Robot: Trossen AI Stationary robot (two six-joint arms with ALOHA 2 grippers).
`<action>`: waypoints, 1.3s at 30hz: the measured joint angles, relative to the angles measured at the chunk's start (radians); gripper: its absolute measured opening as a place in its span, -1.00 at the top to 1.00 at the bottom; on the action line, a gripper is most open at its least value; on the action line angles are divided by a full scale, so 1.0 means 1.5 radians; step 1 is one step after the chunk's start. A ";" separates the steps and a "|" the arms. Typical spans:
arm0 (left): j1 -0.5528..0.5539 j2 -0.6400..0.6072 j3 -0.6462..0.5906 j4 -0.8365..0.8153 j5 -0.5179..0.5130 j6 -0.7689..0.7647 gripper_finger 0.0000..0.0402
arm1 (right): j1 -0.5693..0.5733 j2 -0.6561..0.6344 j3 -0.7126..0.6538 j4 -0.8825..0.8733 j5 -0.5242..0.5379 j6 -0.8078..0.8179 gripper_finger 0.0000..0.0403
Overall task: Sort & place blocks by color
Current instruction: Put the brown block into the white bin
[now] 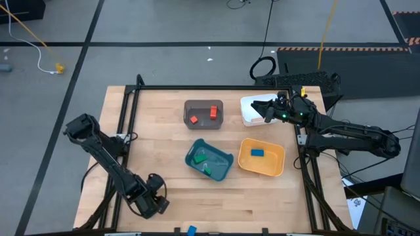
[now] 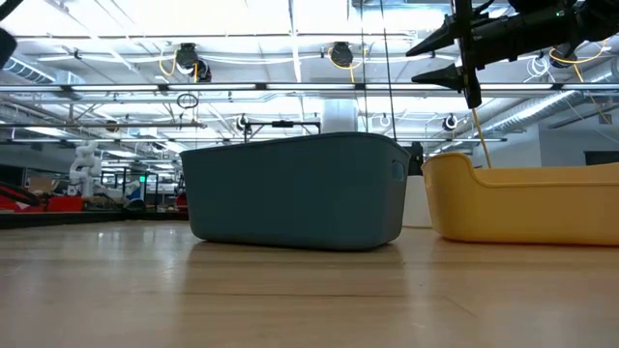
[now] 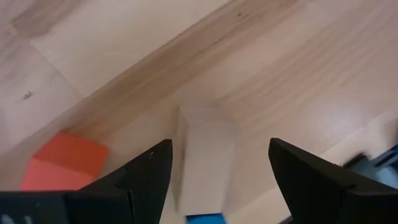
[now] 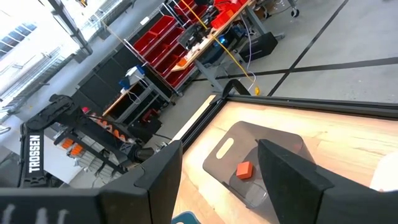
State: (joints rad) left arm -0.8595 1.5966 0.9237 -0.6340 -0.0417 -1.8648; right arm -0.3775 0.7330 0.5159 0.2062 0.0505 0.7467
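Left wrist view: we see the left pincer (image 3: 217,180) open astride a plain block (image 3: 204,155); the neighbouring red block (image 3: 62,163) lies outside the fingers.

We see four trays on the wooden table (image 1: 164,190): grey (image 1: 203,103), white (image 1: 248,119), teal (image 1: 226,157) (tilted), yellow (image 1: 275,167).

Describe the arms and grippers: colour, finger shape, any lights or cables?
Both arms are dark, jointed. The left gripper and right gripper have two black, wedge-shaped fingers tapering to points. The right arm's wrist shows small green lights, with black cables trailing behind it.
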 joint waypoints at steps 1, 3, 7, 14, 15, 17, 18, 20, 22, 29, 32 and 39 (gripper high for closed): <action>0.000 0.003 0.000 -0.001 0.004 0.005 -0.33 | 0.000 0.000 0.000 0.000 0.000 0.000 -0.01; -0.001 0.011 0.000 0.001 0.014 0.022 -0.33 | 0.000 0.000 0.000 0.000 0.000 0.000 -0.01; -0.003 0.032 0.000 0.021 0.045 0.056 -0.33 | 0.000 0.000 0.000 0.000 0.000 0.000 -0.01; -0.007 0.055 0.000 0.033 0.056 0.082 -0.31 | 0.000 0.000 0.000 0.000 0.000 0.000 -0.01; -0.007 0.055 0.000 0.032 0.051 0.088 -0.29 | 0.000 0.000 0.000 0.000 0.000 0.000 -0.01; -0.002 0.054 0.000 0.030 0.045 0.096 -0.21 | 0.000 0.000 0.000 0.000 0.000 0.000 -0.01; 0.001 0.054 0.000 0.025 0.045 0.098 -0.15 | 0.000 0.000 0.000 0.000 0.000 0.000 -0.01; 0.004 0.054 0.000 0.021 0.045 0.109 0.00 | 0.000 0.000 0.000 0.000 0.000 0.000 -0.01; 0.005 0.054 0.000 0.022 0.045 0.123 0.19 | 0.000 0.000 0.000 0.000 0.000 0.000 -0.01; 0.027 0.053 0.001 0.025 0.029 0.155 0.34 | 0.000 0.000 0.000 0.000 0.000 0.000 -0.01; 0.053 0.052 0.001 0.025 0.004 0.194 0.34 | 0.000 0.000 0.000 0.000 0.000 0.000 -0.01; 0.128 0.031 0.000 0.027 -0.107 0.319 0.34 | 0.000 0.000 0.000 0.000 0.000 0.000 -0.01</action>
State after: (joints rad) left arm -0.6674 1.6433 0.9234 -0.5939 -0.2023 -1.3870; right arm -0.3777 0.7334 0.5159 0.2058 0.0505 0.7467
